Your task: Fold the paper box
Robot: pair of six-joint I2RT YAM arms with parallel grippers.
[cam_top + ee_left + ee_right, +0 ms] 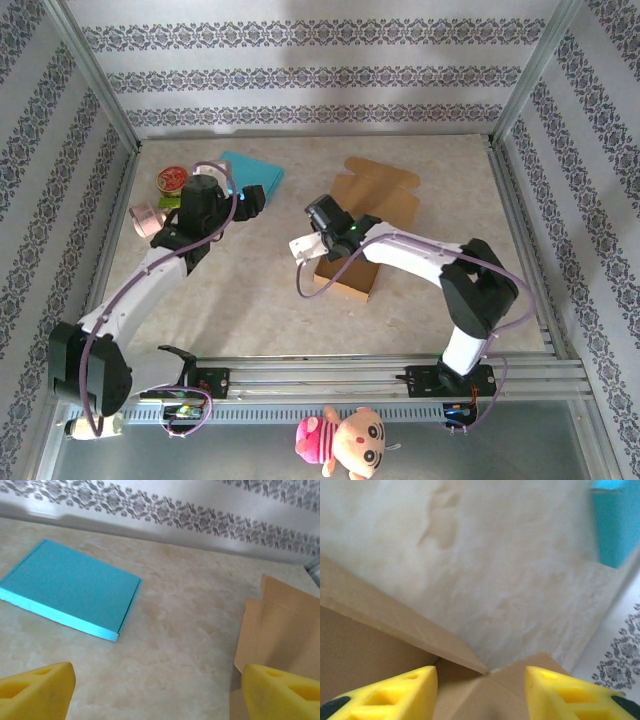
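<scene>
On the marbled table (420, 320), a little right of its middle: the paper box (385, 195), brown card, part-folded, flaps spread flat on its far side and one wall raised on its near side. Left of the paper box, across bare tabletop: a flat teal box (252, 172), closed, lying well apart from it. Farther left of the paper box than that: a round tin (172, 180) and a pink item (145, 215), too small to identify. Nearest the camera from the paper box, beyond the table's rail: a plush doll (340, 440). Right gripper (480, 690): over the paper box's left corner, yellow fingers (395, 692) parted, a card crease running between them, nothing clamped; contact cannot be told. Left gripper (157, 695): left of the paper box, above bare table, fingers (35, 690) spread wide, empty.
</scene>
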